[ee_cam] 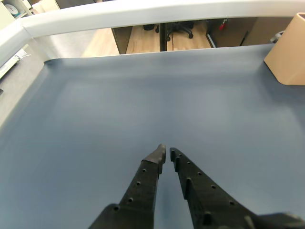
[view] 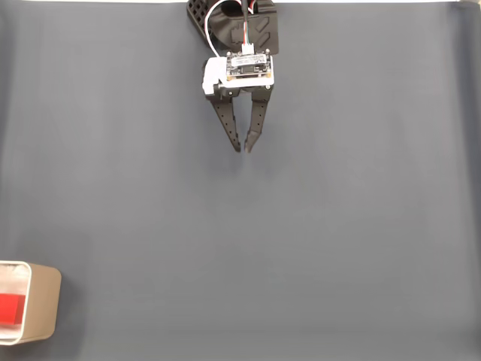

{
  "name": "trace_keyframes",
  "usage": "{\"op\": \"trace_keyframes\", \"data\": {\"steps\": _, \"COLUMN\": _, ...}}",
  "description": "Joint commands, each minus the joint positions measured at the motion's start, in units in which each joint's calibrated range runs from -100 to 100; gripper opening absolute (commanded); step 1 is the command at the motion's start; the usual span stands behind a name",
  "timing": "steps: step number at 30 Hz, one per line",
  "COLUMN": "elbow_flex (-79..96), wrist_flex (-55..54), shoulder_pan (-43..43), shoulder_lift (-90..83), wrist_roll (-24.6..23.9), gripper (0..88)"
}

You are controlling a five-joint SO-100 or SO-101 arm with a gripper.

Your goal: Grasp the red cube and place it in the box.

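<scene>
Gripper: the gripper (view: 243, 148) hangs near the top centre of the fixed view, over the grey mat (view: 301, 226); its two black fingers converge until the tips nearly meet; the wrist view (ee_cam: 166, 153) shows only a sliver of gap between them; nothing is held.

Red cube: the red cube (view: 12, 310) sits inside the box (view: 43, 304) at the lower left corner of the fixed view, partly cut by the frame edge; it lies well apart from the gripper.

Box: beige walls, white interior, rounded corners; in the wrist view a beige wall (ee_cam: 288, 52) stands at the far right edge.

Task standing: judged from how things lie, the cube is already in the box; nothing seems left but to keep clear.

Handling: the cube looks rigid, light and matte, so probably neither slippery nor fragile; its flat faces and sharp edges suit a pinch across two opposite sides, near mid-height; the jaws would need to open wider than the cube first.

Risk: the thin-walled box looks light and could slide if a finger nudged its rim.
</scene>
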Motion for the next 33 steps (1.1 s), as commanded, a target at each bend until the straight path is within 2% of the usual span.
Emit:
{"op": "trace_keyframes", "data": {"steps": 1, "elbow_flex": 0.54, "wrist_flex": 5.03, "shoulder_pan": -0.46, "shoulder_lift": -2.87, "wrist_roll": -0.39, "gripper": 0.0}}
{"op": "trace_keyframes", "data": {"steps": 22, "elbow_flex": 0.54, "wrist_flex": 30.2, "shoulder_pan": 0.75, "shoulder_lift": -4.08, "wrist_roll": 0.63, "gripper": 0.0}}
{"op": "trace_keyframes", "data": {"steps": 33, "elbow_flex": 0.54, "wrist_flex": 34.05, "shoulder_pan": 0.82, "shoulder_lift": -4.08, "wrist_roll": 0.39, "gripper": 0.1}}
